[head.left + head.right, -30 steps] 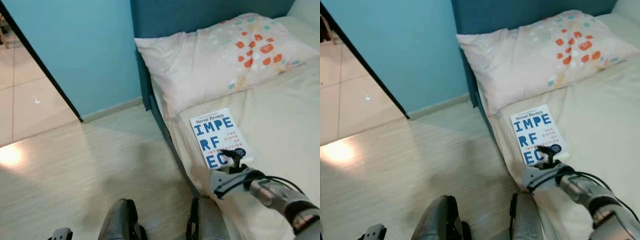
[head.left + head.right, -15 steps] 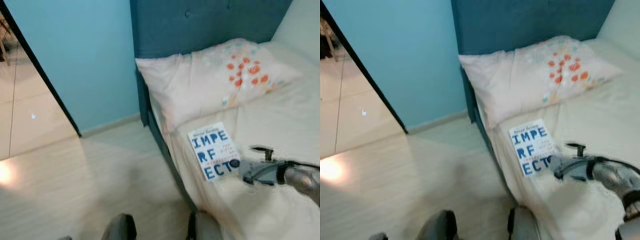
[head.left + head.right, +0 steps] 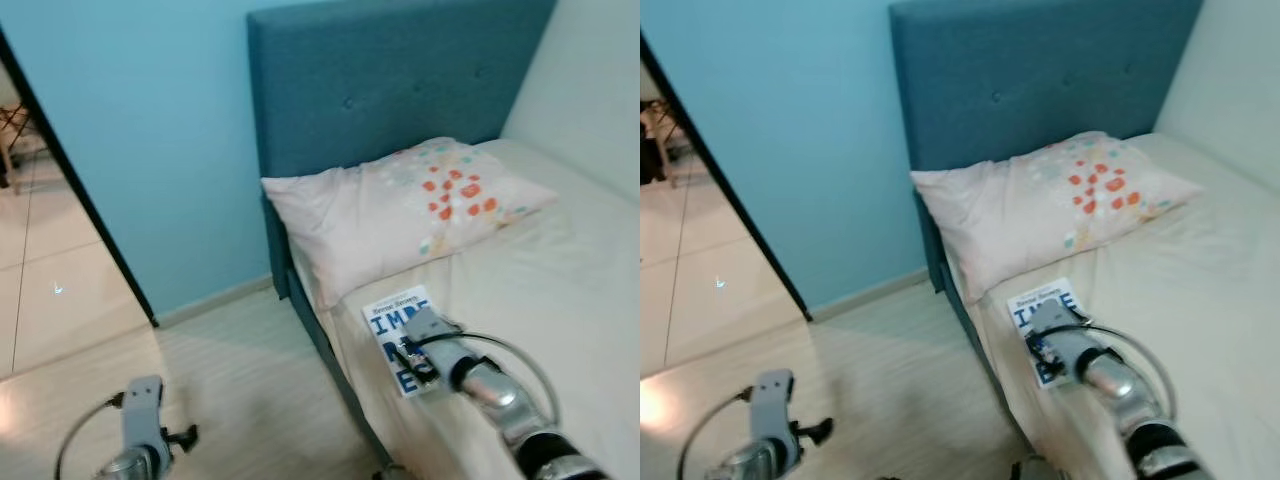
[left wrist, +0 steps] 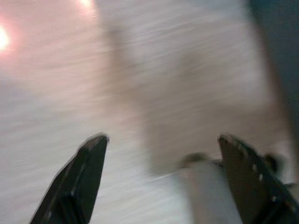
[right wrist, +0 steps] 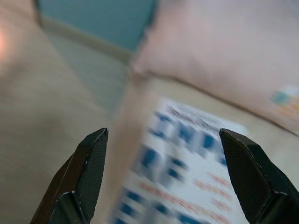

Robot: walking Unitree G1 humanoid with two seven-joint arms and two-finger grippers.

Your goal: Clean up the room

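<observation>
A white book [image 3: 386, 316] with big blue letters lies flat on the cream bed [image 3: 560, 300], near its left edge and just below the pillow [image 3: 400, 215]. My right gripper [image 5: 163, 132] hovers low over the book's near half, hiding the lower letters. It is open, and the cover shows blurred between the two black fingers [image 5: 88, 163]. The left gripper [image 4: 163, 136] is open above bare floor. Its arm [image 3: 140, 430] is raised at the lower left, away from the bed.
A teal padded headboard [image 3: 380, 80] and a light blue wall [image 3: 150, 140] stand behind the bed. A dark-framed doorway [image 3: 70, 210] at the left opens onto shiny tiles. Pale wood-look floor [image 3: 240, 380] runs along the bed's side.
The head views have tilted up, showing more headboard. My right gripper has moved left from beside the book to over its near half. The left arm has risen into view.
</observation>
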